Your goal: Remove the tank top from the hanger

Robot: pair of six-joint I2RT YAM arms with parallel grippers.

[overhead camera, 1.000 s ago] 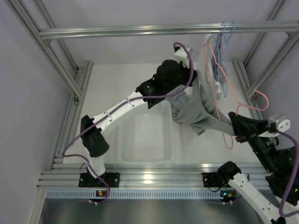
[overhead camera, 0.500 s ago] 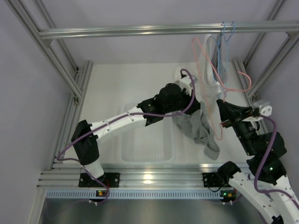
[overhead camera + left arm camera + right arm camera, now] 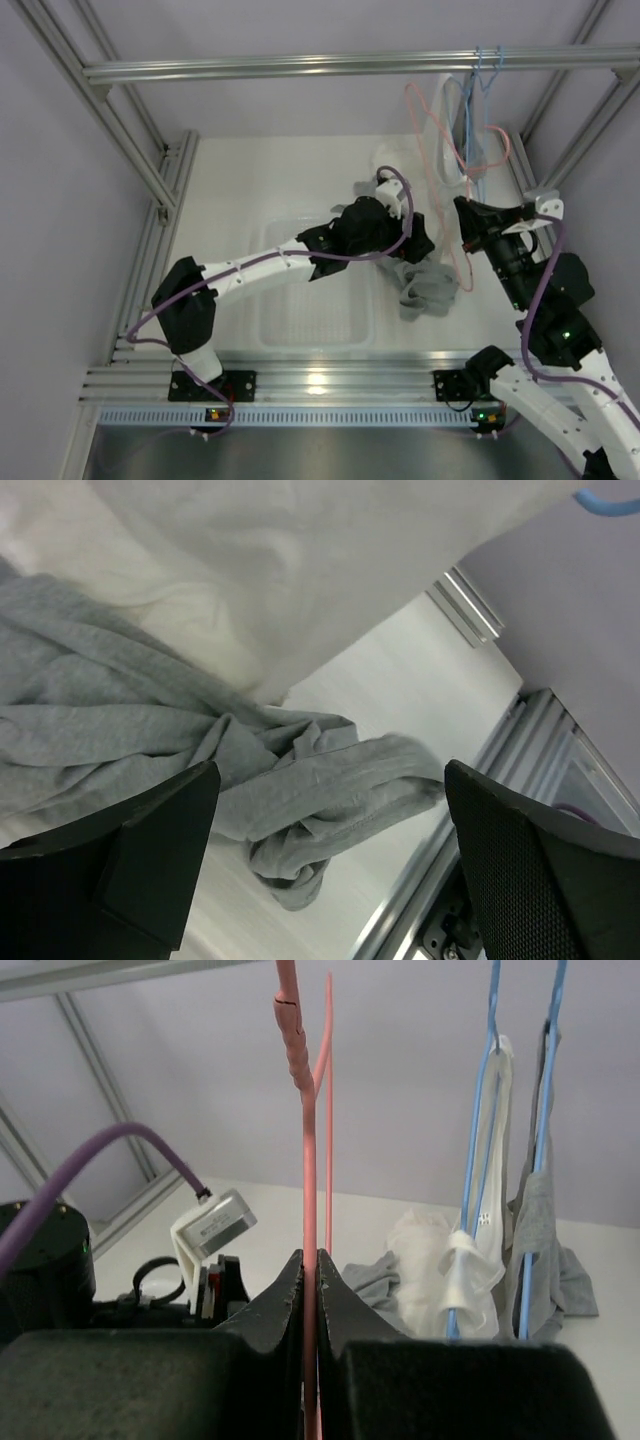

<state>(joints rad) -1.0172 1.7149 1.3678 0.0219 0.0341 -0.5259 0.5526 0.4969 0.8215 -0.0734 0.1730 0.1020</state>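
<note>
The grey tank top (image 3: 425, 288) lies crumpled on the white table, off the hanger. My left gripper (image 3: 414, 246) hovers just above it, open. In the left wrist view the tank top (image 3: 300, 780) sits below and between the two spread fingers (image 3: 130, 860) of the gripper (image 3: 331, 770), and nothing is held. The bare pink hanger (image 3: 440, 150) stands upright at the right, and my right gripper (image 3: 467, 232) is shut on its lower wire. The right wrist view shows that gripper (image 3: 311, 1258) pinching the pink hanger (image 3: 306, 1140), jaws closed on the wire.
A clear plastic bin (image 3: 315, 300) sits left of the tank top. Blue hangers (image 3: 482, 80) on the top rail (image 3: 300, 66) carry a white garment (image 3: 450, 1260) and a grey one (image 3: 540, 1220). Aluminium frame posts line both sides.
My left gripper has opened and let go of the tank top, which dropped into a heap on the table. The right arm carried the now bare pink hanger back and left.
</note>
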